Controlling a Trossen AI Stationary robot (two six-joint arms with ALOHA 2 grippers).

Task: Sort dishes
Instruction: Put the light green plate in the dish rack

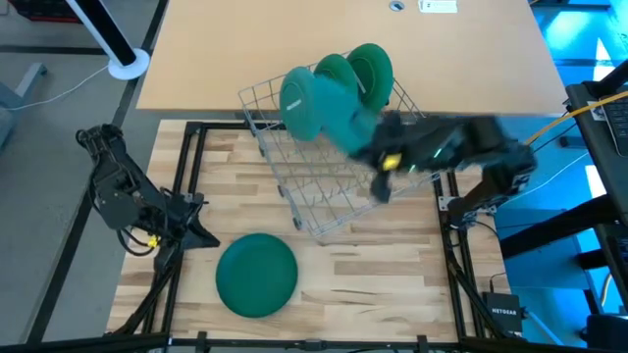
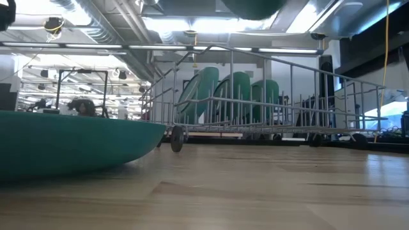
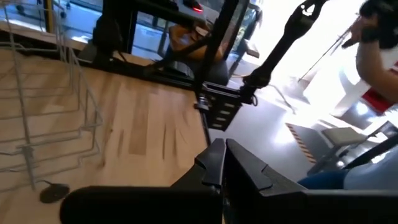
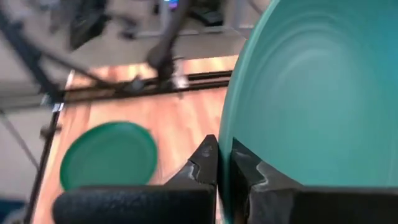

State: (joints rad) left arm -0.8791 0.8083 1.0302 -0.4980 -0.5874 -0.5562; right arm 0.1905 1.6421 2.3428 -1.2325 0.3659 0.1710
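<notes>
A grey wire rack (image 1: 324, 191) stands mid-table on small wheels. In the low view three green plates (image 2: 233, 96) stand on edge in its far end. Another green plate (image 1: 256, 275) lies flat on the wood near the front edge, also seen in the right wrist view as the plate (image 4: 109, 152). My right gripper (image 1: 363, 137) is raised above the rack, shut on a teal plate (image 1: 312, 101). My left gripper (image 1: 201, 235) waits at the table's left, shut and with nothing in it. My right gripper pinches the teal plate's rim (image 4: 229, 134) between its two fingers. It comes from the table's right, slanting down. The plate stands on edge beyond the fingers, its hollow face (image 4: 317, 93) toward the camera, lifted clear above the rack.
Black frame rails (image 1: 191, 176) run along the wooden top's sides. A tan table (image 1: 294, 39) lies beyond the far edge. Cables and a small box (image 1: 505, 314) sit at the right front. A person (image 3: 379, 43) shows beyond the table in the left wrist view.
</notes>
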